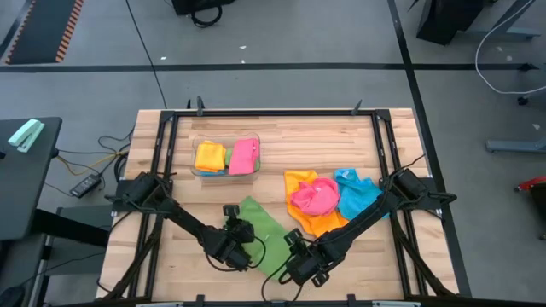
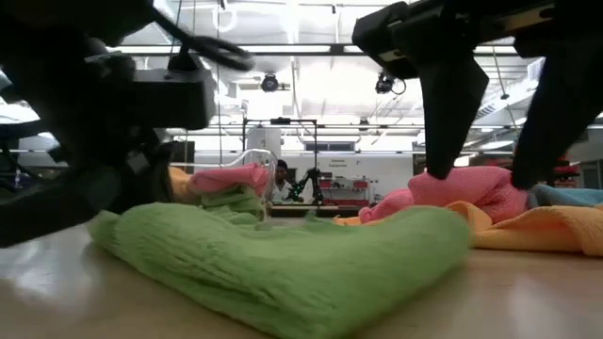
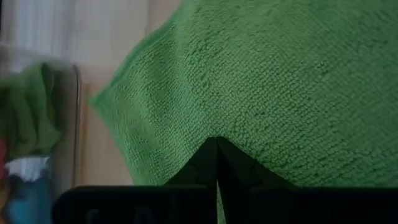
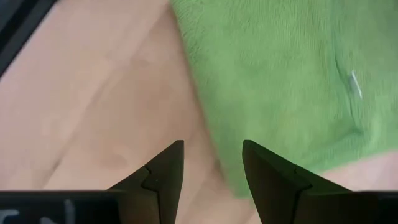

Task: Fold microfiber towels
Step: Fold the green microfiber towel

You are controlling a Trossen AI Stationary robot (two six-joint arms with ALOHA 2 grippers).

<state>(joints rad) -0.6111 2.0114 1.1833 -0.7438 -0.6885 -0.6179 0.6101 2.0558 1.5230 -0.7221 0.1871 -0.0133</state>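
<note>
- Folding the green towel (image 1: pixel 263 232) looks like the step in hand; it lies as a long strip at the table's (image 1: pixel 341 136) front centre, long axis running diagonally from up near the clear bin (image 1: pixel 225 159) down toward the front edge.
- Left gripper (image 1: pixel 237 248) sits at the strip's left side, fingers pressed together w/ green cloth at the tips, so prob. pinching its edge.
- Right gripper (image 4: pixel 212 169) is at the strip's near end, fingers spread, hovering over bare wood w/ the towel's edge between the tips, not clamped.
- Key relation: the strip's far end lies right by the left gripper, toward the bin, so the fold prob. runs along that diagonal.
- Other towels: pink (image 1: pixel 313 198), orange (image 1: pixel 300 182), blue (image 1: pixel 355 193) piled right of centre; more in the bin.
</note>
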